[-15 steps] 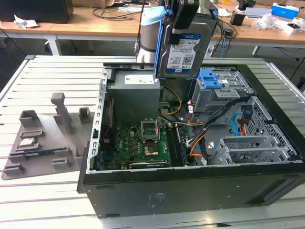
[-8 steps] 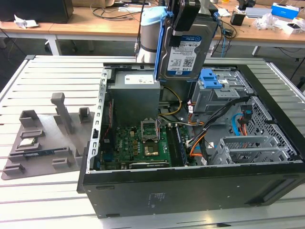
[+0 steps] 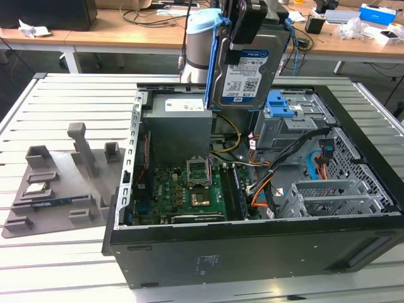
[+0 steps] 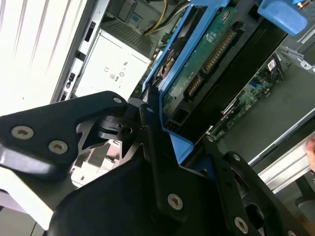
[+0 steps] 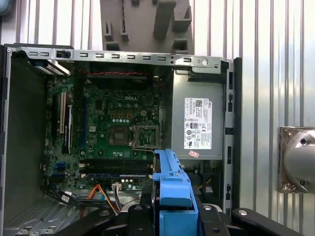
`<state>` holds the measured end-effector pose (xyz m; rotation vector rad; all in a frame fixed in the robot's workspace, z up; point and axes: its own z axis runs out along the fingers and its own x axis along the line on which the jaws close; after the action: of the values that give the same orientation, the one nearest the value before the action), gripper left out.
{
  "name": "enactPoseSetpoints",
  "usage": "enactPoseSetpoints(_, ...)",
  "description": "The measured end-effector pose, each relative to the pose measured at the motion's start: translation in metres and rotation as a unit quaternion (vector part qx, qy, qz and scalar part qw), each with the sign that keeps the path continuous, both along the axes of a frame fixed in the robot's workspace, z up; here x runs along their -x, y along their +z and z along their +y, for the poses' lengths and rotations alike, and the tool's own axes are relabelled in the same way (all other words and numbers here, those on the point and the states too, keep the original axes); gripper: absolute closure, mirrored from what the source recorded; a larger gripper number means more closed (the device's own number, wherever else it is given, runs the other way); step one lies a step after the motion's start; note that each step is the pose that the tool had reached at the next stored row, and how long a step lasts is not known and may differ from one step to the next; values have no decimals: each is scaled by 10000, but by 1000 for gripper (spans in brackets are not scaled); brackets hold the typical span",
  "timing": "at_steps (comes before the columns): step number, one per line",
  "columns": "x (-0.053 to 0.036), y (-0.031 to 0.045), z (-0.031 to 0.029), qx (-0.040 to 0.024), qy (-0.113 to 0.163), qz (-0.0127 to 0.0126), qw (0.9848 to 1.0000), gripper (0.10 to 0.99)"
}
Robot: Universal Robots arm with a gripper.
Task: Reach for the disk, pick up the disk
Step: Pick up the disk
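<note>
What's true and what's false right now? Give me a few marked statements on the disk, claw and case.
1. The disk is held in the air above the open computer case. True.
2. The claw is open and clear of the disk. False: it is shut on the disk, gripping it at its upper end.
3. The disk lies flat inside the case's drive cage. False: it hangs roughly upright, with its printed label facing the exterior view.
4. A grey fixture tray sits to the exterior view's left of the case. True.
</note>
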<state>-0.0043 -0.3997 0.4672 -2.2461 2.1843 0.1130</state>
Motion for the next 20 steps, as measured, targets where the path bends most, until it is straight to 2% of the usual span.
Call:
enactPoseSetpoints(4, 0, -1, -72, 5, 0, 0, 10000, 714)
enactPoseSetpoints(15, 0, -10, -211, 5, 0, 0, 10000, 714)
enactPoseSetpoints(20, 0, -12, -248, 5, 0, 0, 10000, 714)
